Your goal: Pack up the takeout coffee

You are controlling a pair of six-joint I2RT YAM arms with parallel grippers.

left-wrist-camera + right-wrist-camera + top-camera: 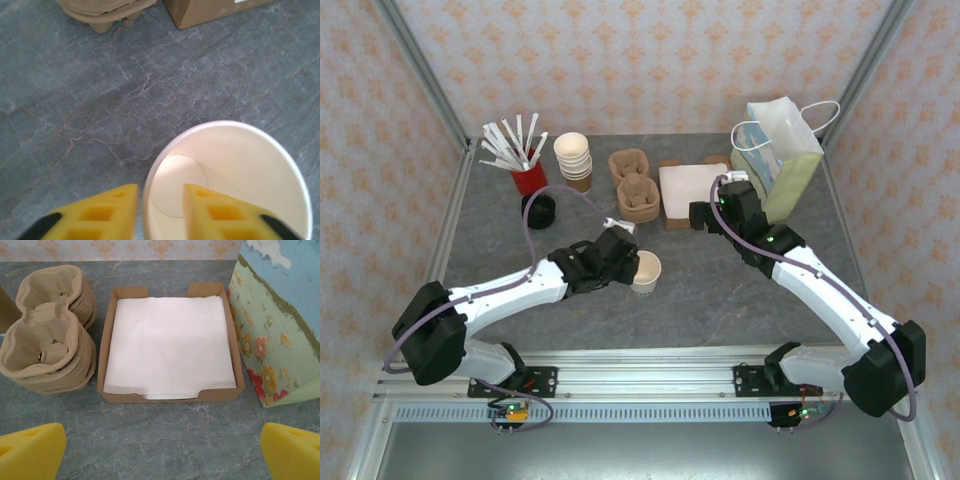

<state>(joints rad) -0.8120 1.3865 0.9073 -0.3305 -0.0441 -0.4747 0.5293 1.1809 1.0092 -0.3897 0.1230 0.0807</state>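
An open cream paper cup [646, 272] [240, 170] without a lid stands upright mid-table. My left gripper [625, 262] [160, 192] straddles its near rim, one yellow finger [107, 210] outside the wall and the other inside. The jaws are parted and the rim sits loose between them. A lidded takeout coffee is out of view. My right gripper [705, 215] [162, 440] hovers wide open over bare table just in front of the napkin box [690, 190] [170, 345], with nothing between its fingers.
A flowered paper bag [785, 160] [280, 330] stands at the back right. Stacked pulp cup carriers [633, 185] [50, 335] [105, 12] sit left of the napkin box. Further left are a stack of lidless cups [573, 158], a red holder of white sticks [528, 178] and a stack of black lids [538, 210].
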